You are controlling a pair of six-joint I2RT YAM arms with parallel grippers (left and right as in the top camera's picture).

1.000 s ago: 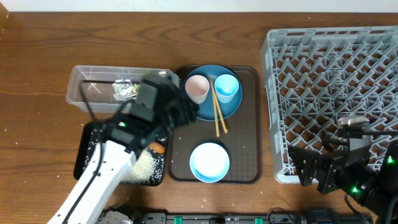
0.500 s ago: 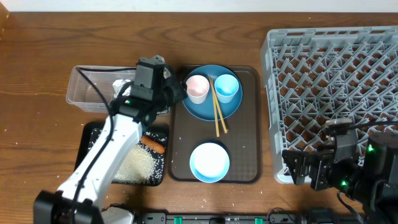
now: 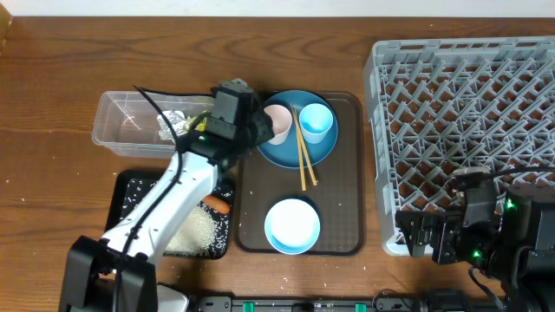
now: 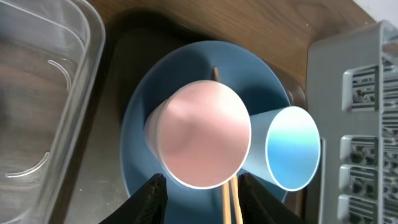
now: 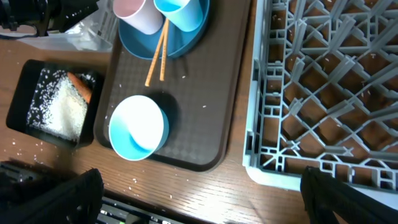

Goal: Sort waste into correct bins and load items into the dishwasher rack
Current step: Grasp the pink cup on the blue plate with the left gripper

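Left gripper (image 3: 253,130), overhead view: partly open, empty, just beside the pink cup (image 3: 277,123), which stands on the blue plate (image 3: 290,154) ahead.

Left wrist view: fingers (image 4: 149,194) stand apart, gripping nothing. Cup is pale pink, tapered and white-rimmed, directly ahead, with the blue cup (image 4: 292,148) beside it.

Right wrist view: right gripper (image 5: 202,194) is spread wide and empty, with the dishwasher rack (image 5: 323,81) ahead-right.

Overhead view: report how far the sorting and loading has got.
Done: foil in the tub; rice and carrot in the black tray. In hand: left gripper hovers by the pink cup. Left: plate, blue cup, bowl, chopsticks; rack holds nothing.
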